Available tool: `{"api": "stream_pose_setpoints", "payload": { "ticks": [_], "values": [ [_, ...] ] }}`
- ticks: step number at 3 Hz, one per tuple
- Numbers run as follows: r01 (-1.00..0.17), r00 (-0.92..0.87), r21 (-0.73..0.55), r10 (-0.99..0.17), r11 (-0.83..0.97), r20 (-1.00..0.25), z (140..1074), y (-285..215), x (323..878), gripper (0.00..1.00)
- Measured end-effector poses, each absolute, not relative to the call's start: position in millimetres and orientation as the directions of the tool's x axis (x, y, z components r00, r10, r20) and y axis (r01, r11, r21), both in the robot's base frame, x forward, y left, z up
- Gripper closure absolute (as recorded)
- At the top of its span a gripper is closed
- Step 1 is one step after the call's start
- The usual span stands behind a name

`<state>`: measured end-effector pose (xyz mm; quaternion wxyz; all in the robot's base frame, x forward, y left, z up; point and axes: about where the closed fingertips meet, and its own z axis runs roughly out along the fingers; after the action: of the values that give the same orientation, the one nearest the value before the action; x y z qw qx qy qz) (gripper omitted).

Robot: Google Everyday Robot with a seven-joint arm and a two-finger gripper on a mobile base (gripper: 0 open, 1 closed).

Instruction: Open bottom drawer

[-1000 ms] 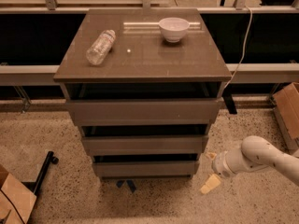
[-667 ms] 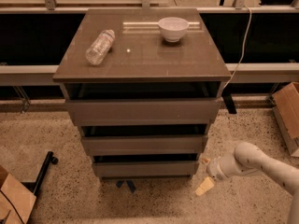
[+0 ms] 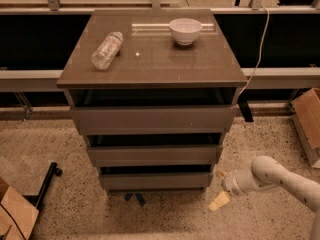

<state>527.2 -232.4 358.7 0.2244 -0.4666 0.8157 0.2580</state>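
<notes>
1. On top of the grey-brown cabinet (image 3: 150, 66) I see two containers. A white bowl (image 3: 185, 30) stands upright near the back right, and its inside shows only plain white.
2. A clear plastic bottle (image 3: 106, 50) lies on its side toward the left. Its cap end points to the back right, and I cannot tell whether it holds anything.
3. Below the top sit three alike drawer fronts, stacked: the widest drawer front (image 3: 152, 119), the mid-width drawer front (image 3: 154, 155), and the bottom drawer (image 3: 154, 180) just above the speckled floor (image 3: 65, 149).
4. Each drawer shows a dark slit along its upper edge. Shadow hides what is inside them.
5. I see the bottom drawer's flat front facing me, set back under the one above. Its long axis runs level from left to right.
6. Low on the right, the gripper (image 3: 219, 189) reaches in from the white arm (image 3: 280, 176), just beside the bottom drawer's right end. Its two pale fingertips stand spread apart, pinching nothing.
7. A cardboard box (image 3: 307, 124) sits at the right edge.
</notes>
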Motion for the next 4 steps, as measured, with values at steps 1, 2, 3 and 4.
{"api": "stream_pose_setpoints", "payload": {
  "ticks": [1,2,3,4],
  "values": [
    [-0.867,-0.467,0.196,-0.609,0.459,-0.641,345,-226,541,0.0],
    [-0.866,-0.458,0.193,-0.578,0.461,-0.675,323,-216,564,0.0],
    [-0.864,-0.461,0.21,-0.551,0.458,-0.695,301,-208,583,0.0],
    [-0.859,-0.472,0.238,-0.523,0.453,-0.71,280,-201,599,0.0]
  ]
}}
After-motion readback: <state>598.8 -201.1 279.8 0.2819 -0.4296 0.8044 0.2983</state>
